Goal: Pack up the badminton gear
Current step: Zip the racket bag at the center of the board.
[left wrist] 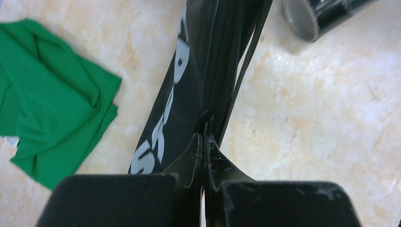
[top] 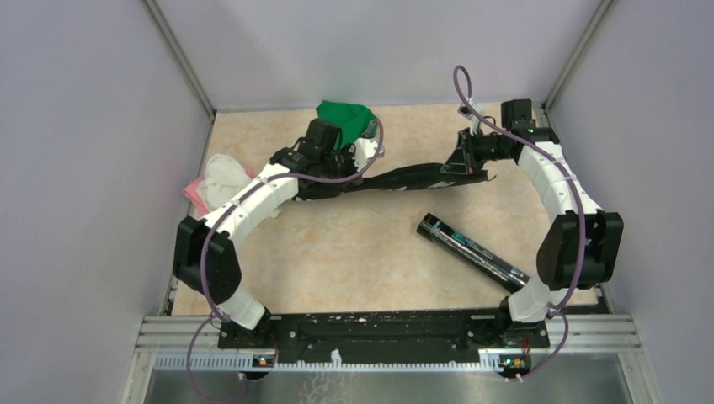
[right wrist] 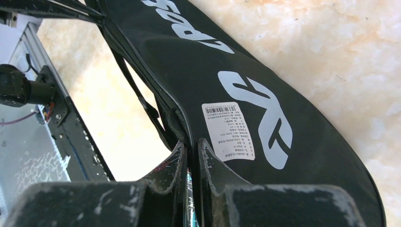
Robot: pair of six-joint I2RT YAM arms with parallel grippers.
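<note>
The black racket bag point(top: 412, 177) with white lettering is held up off the table, stretched between my grippers. My left gripper point(top: 337, 181) is partway along it. In the left wrist view that gripper point(left wrist: 204, 137) is shut on the bag point(left wrist: 189, 71) right at the zipper line. My right gripper point(top: 461, 162) is at the bag's right end. In the right wrist view it point(right wrist: 191, 144) is shut on the bag's seamed edge, beside a white label point(right wrist: 229, 130). A long black tube point(top: 471, 251) with teal lettering lies apart on the table, nearer the arm bases. Its open end point(left wrist: 302, 19) shows beyond the bag.
A green cloth point(top: 345, 118) lies crumpled at the back, just behind the left wrist, and shows left of the bag point(left wrist: 52, 99). White and pink cloths point(top: 221, 178) lie by the left wall. The black base rail point(top: 379, 328) runs along the near edge.
</note>
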